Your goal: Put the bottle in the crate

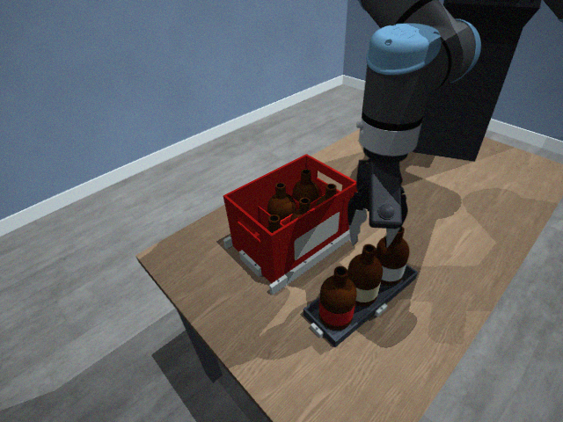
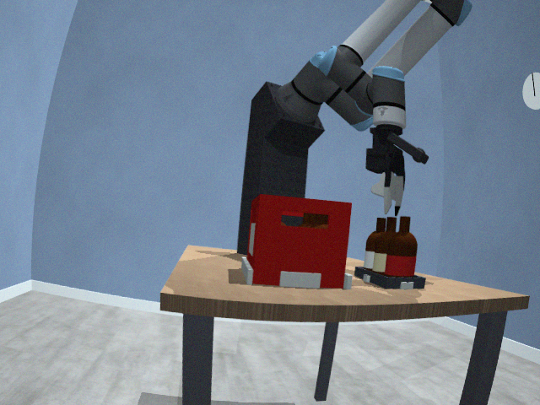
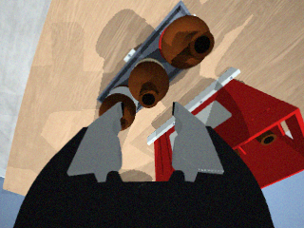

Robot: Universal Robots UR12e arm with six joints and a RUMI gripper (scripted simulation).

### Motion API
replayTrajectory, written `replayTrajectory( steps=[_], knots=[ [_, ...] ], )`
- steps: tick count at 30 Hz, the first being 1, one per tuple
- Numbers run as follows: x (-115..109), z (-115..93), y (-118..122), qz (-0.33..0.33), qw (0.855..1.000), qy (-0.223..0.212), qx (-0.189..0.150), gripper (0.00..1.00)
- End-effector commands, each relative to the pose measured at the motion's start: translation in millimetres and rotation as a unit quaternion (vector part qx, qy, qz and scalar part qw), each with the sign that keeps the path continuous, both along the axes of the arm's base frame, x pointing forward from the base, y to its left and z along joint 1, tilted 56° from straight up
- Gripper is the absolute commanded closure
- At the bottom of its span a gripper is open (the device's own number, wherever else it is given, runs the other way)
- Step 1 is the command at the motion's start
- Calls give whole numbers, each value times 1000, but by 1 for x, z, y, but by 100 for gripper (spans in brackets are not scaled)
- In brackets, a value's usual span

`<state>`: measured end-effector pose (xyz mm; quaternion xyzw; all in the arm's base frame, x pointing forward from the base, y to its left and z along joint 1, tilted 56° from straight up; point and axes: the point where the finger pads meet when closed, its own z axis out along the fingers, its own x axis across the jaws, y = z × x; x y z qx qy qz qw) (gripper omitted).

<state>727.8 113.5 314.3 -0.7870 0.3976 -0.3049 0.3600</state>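
White-label bottle [image 1: 393, 258] neck hidden behind pincer [image 1: 369, 229]; arm cut off at top edge.
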Motion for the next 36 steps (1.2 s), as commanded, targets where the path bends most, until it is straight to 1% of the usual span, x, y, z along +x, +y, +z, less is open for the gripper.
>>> replayTrajectory(
  steps=[1,20,36],
  knots=[
    [5,-3,2,0,1000,0,0,62],
    [18,-12,7,0,1000,0,0,62],
    [20,-14,8,0,1000,0,0,62]
  ],
)
